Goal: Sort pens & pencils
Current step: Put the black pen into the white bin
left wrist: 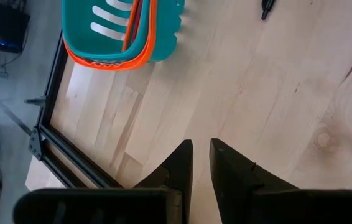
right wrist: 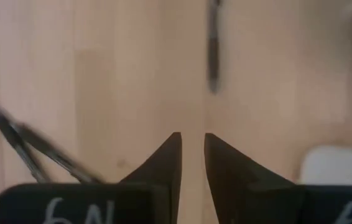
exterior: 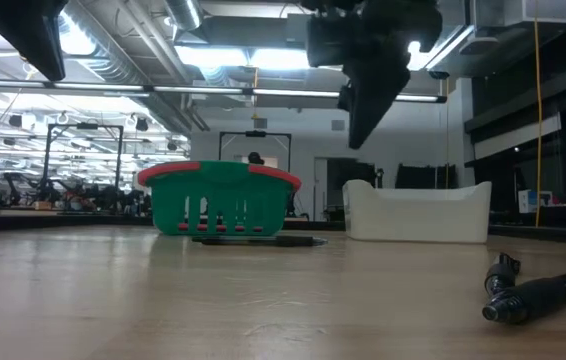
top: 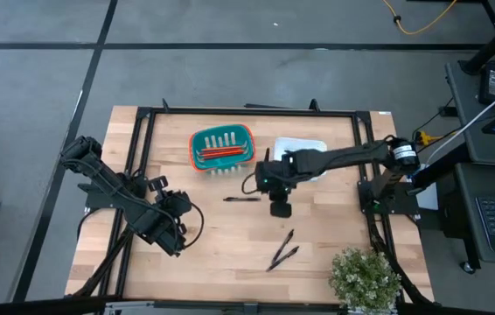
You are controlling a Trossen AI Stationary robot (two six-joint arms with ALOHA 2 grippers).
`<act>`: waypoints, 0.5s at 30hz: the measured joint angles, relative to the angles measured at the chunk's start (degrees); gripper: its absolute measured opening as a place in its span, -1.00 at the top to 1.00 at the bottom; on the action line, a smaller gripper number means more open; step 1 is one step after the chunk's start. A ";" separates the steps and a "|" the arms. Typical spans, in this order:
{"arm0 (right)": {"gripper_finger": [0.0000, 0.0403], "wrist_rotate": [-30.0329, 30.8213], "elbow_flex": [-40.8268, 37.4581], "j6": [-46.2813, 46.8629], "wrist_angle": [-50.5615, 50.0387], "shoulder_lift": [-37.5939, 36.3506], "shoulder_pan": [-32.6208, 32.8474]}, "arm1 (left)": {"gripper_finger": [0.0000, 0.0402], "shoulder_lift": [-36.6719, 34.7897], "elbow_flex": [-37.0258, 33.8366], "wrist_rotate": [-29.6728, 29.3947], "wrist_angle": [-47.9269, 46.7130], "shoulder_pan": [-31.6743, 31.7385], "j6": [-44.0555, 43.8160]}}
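Hovering above the tabletop [top: 230,254], the right gripper [right wrist: 192,155] holds nothing; its fingers [right wrist: 166,163] stand slightly parted, with bare wood showing through the narrow gap. One black pen [right wrist: 213,53] lies ahead of the fingertips and a little to one side, near the teal basket [top: 222,149]. Two more pens [right wrist: 30,149], crossed, lie beside the fingers, well apart from the first. Red-orange pencils [top: 221,153] already lie inside the basket. A white bin [top: 300,150] stands beside the basket, presumably the pens' destination, though whether it holds any cannot be told from these views. The left gripper [left wrist: 201,168] waits over bare wood, fingers slightly apart and empty. For the next pick, the right gripper should probably centre over a single pen, turn so the fingers straddle its barrel crosswise, open wider, and descend squarely. Of the crossed pair, take whichever lies uppermost, to avoid dragging its neighbour.
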 joint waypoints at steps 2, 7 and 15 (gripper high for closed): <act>0.65 -0.89 0.00 0.97 1.75 0.75 0.74 | 0.75 0.00 0.00 0.00 0.04 0.00 -0.04; 0.65 -5.59 0.00 -0.54 5.34 4.75 0.99 | 0.75 0.00 0.00 0.00 0.20 0.00 -0.07; 0.57 -12.70 1.60 -3.74 9.69 12.22 -1.42 | 0.75 0.00 0.00 0.02 0.20 0.02 -0.02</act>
